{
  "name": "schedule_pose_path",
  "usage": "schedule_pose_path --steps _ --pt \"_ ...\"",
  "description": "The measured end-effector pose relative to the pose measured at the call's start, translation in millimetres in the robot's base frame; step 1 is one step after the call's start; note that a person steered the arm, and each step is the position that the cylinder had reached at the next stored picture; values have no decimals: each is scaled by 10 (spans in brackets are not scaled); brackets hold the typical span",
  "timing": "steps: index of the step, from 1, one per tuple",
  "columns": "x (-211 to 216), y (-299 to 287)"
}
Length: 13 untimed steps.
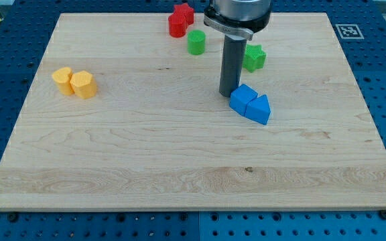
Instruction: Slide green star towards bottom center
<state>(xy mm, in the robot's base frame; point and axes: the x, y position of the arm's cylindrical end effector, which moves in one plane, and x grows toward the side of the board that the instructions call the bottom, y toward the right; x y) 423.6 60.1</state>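
Observation:
The green star [254, 57] lies near the view's top, right of centre, partly hidden behind the rod. My tip [229, 92] rests on the board below and to the left of the star, a short gap away from it. The tip sits just left of two touching blue blocks: a blue cube-like block [243, 98] and a blue triangle [260, 109].
A green cylinder [196, 42] stands left of the rod. Two red blocks [180, 20] sit at the top edge. Two yellow blocks [75, 82] sit at the view's left. The wooden board [179, 167] lies on a blue perforated table.

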Motion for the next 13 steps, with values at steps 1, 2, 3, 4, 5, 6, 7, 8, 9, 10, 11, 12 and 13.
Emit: schedule_pose_path --steps 1,2,3,4,5,6,7,8,9,10,11,12,13 --pt "0 317" --pt "35 696" --pt "-52 1165" --pt "-485 1451" --pt "-855 1171" --pt "-904 609" --pt "-935 246" --pt "-1109 99" --pt "-1122 -5" --pt "-985 -14" --pt "-914 -74" --pt "-806 -287" --pt "-449 -315"
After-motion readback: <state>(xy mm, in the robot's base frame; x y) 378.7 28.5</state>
